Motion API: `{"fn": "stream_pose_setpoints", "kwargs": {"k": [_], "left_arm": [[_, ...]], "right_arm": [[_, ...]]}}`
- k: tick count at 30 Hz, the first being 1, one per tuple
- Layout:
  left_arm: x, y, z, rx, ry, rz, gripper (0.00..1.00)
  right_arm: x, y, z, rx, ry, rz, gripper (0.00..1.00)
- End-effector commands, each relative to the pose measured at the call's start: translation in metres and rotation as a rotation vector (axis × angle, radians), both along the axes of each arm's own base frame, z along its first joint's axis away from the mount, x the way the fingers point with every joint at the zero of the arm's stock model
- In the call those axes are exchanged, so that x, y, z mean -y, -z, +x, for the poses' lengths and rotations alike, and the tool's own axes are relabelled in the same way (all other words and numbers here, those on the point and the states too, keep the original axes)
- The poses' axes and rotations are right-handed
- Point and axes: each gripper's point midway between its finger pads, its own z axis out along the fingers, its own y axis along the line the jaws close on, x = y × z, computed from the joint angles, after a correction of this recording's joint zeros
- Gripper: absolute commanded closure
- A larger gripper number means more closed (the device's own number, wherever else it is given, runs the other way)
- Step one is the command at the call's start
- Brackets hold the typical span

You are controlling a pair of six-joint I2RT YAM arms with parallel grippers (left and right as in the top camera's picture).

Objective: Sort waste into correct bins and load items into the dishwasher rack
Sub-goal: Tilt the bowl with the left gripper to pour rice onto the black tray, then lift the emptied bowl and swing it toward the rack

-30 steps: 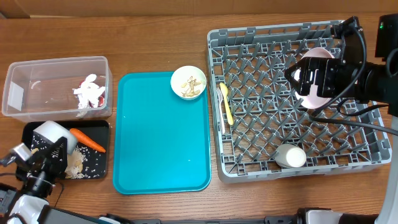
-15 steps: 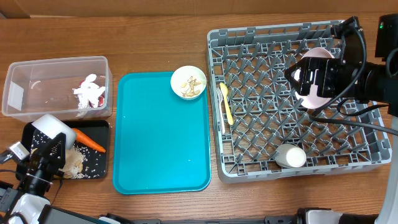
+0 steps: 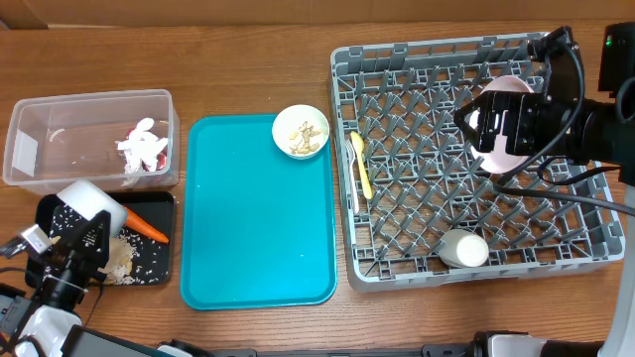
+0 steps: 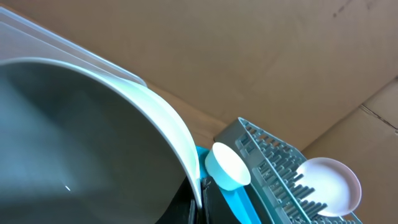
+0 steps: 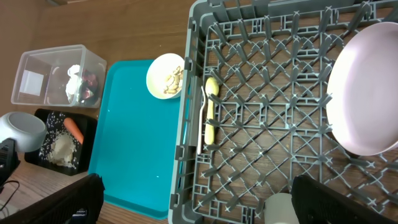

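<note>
My left gripper (image 3: 85,232) is shut on the rim of a small white bowl (image 3: 89,202), held tilted over the black bin (image 3: 159,263). In the left wrist view the bowl (image 4: 93,137) fills the left side, its rim pinched at the gripper (image 4: 198,200). The black bin holds pale food scraps (image 3: 121,258) and a carrot (image 3: 139,224). The clear bin (image 3: 40,139) holds white paper and a red wrapper (image 3: 144,149). My right gripper (image 3: 483,127) hangs open over the dishwasher rack (image 3: 347,119), beside the upright plate (image 3: 506,149). A yellow utensil (image 3: 362,167) and another white bowl (image 3: 464,248) lie in the rack.
A teal serving tray (image 3: 258,218) lies between the bins and the rack. At its back right corner stands a white bowl with nut scraps (image 3: 301,131). The right wrist view shows the rack (image 5: 261,112), plate (image 5: 364,93) and teal tray (image 5: 137,137) below the open fingers (image 5: 81,199).
The left gripper and its bowl have shifted slightly back over the black bin. The right arm has not moved.
</note>
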Motion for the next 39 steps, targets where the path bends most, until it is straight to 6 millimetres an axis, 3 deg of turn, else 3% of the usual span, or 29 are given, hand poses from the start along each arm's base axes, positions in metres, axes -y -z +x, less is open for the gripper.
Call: {"fn": "stream_pose_setpoints", "kwargs": {"k": [1, 8, 12, 17, 19, 21, 27, 32, 39], "left_arm": [[0.011, 0.002, 0.003, 0.007, 0.042, -0.023, 0.96], [0.033, 0.006, 0.019, -0.056, 0.124, -0.035, 0.96], [0.034, 0.001, 0.019, -0.056, 0.119, -0.013, 0.96], [0.045, -0.02, 0.018, -0.028, 0.148, 0.002, 0.96], [0.066, -0.055, 0.02, 0.04, 0.217, 0.101, 0.96], [0.083, -0.076, 0.023, 0.083, 0.268, 0.178, 0.96], [0.128, -0.119, 0.058, 0.093, 0.319, 0.239, 0.96], [0.178, -0.132, 0.09, 0.089, 0.378, 0.129, 0.96], [0.268, -0.119, 0.125, 0.058, 0.567, -0.06, 0.96]], "right_arm": [[-0.001, -0.002, 0.0, 0.01, -0.003, -0.002, 0.0], [-0.001, -0.002, 0.0, 0.009, -0.003, -0.002, 0.0], [-0.001, -0.002, 0.0, 0.01, -0.003, -0.002, 0.0], [-0.001, -0.002, 0.0, 0.01, -0.003, -0.002, 0.0], [-0.001, -0.002, 0.0, 0.009, -0.003, -0.002, 0.0], [-0.001, -0.002, 0.0, 0.009, -0.003, -0.002, 0.0], [-0.001, -0.002, 0.0, 0.009, -0.003, -0.002, 0.0], [-0.001, -0.002, 0.0, 0.009, -0.003, -0.002, 0.0], [-0.001, -0.002, 0.0, 0.01, -0.003, -0.002, 0.0]]}}
